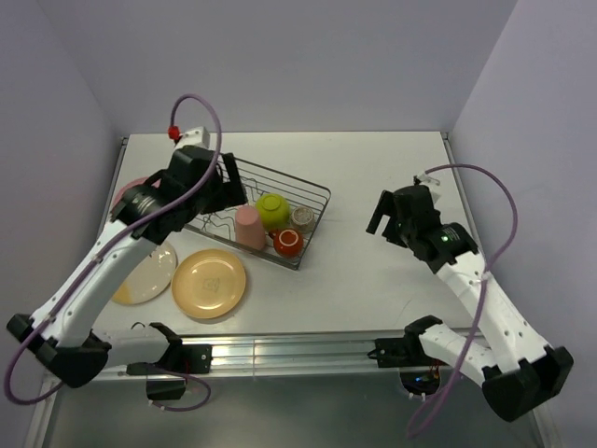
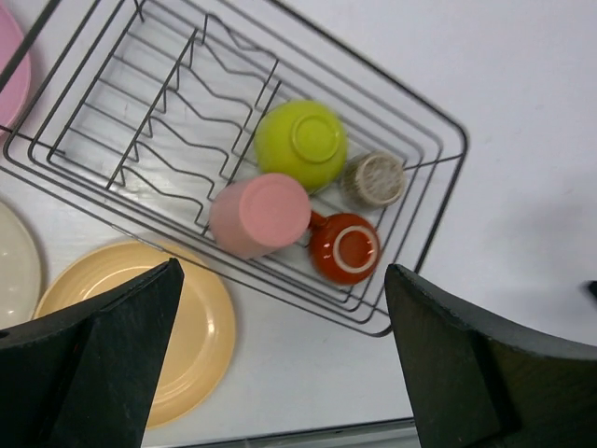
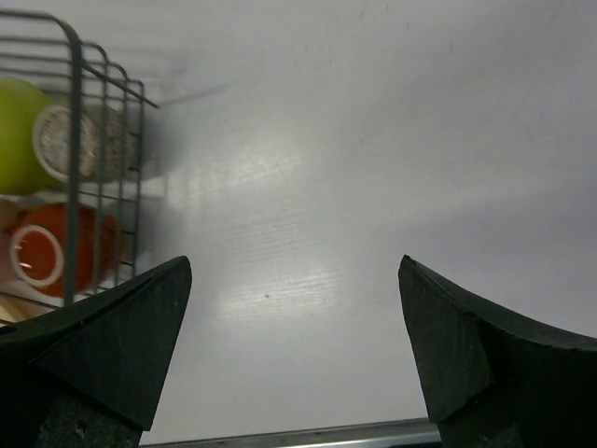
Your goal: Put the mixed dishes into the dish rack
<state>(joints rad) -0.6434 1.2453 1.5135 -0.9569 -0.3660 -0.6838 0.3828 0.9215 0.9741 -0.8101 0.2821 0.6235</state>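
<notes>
The silver wire dish rack [image 1: 313, 188] stands left of centre. In its right end sit a lime-green bowl [image 1: 272, 211], a salmon-pink tumbler [image 1: 249, 227], a red mug [image 1: 287, 243] and a grey-beige cup [image 1: 301, 217], all upside down. On the table lie a tan-orange plate [image 1: 209, 283], a pale cream plate [image 1: 149, 273] and a pink plate [image 1: 126, 194] half hidden by my left arm. My left gripper [image 1: 231, 183] hangs open and empty over the rack's divider end. My right gripper [image 1: 394, 211] hovers open and empty, well right of the rack.
In the left wrist view the wavy dividers [image 2: 177, 121] hold nothing. The right wrist view has bare table between the fingers and the rack's corner [image 3: 75, 56] at left. A metal rail [image 1: 298, 350] runs along the near edge. Walls close in at the left, the right and the back.
</notes>
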